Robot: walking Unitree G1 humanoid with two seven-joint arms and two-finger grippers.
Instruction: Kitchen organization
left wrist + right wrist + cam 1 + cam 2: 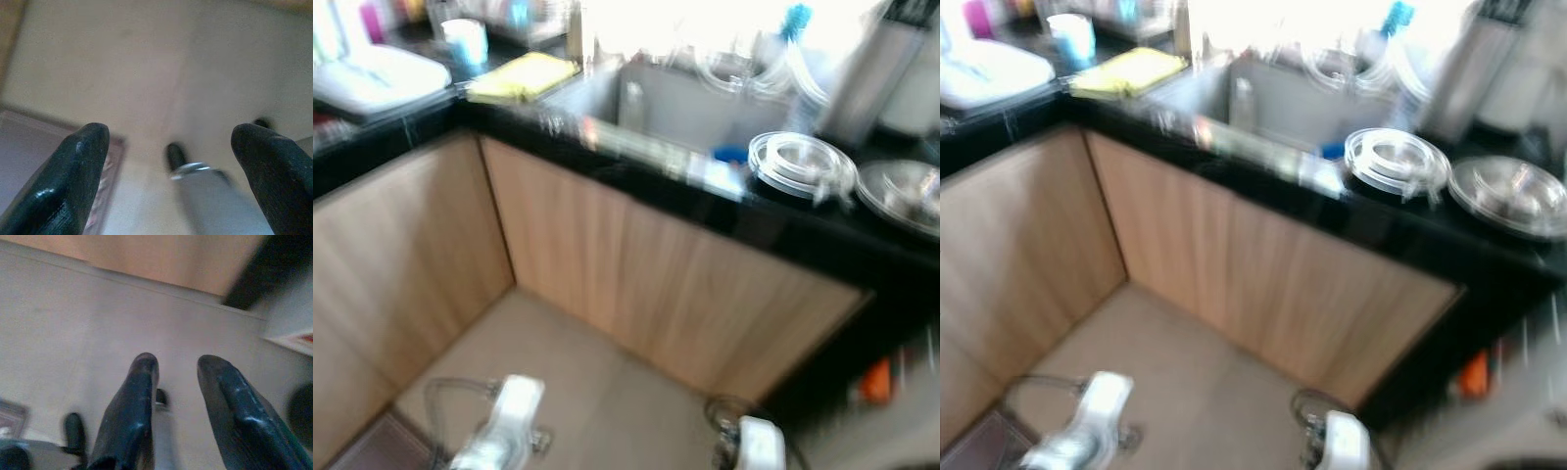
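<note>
The head views are blurred. A black countertop (607,171) wraps a corner, with a sink (675,103) set in it under a bright window. A yellow cloth (524,75) lies left of the sink and a pale cup (465,41) stands behind it. Right of the sink sit clear glass lids (800,162) and a steel bowl (901,191). Both arms hang low over the beige floor: left arm (504,421), right arm (759,446). My left gripper (171,142) is open wide, holding nothing. My right gripper (178,364) is open too, with only floor between its fingers.
Wooden cabinet fronts (685,294) run below the counter and meet in a corner on the left. A white tray (377,78) rests on the left counter. A mat (29,161) lies on the floor by my left side. Something orange (874,382) sits low at the right.
</note>
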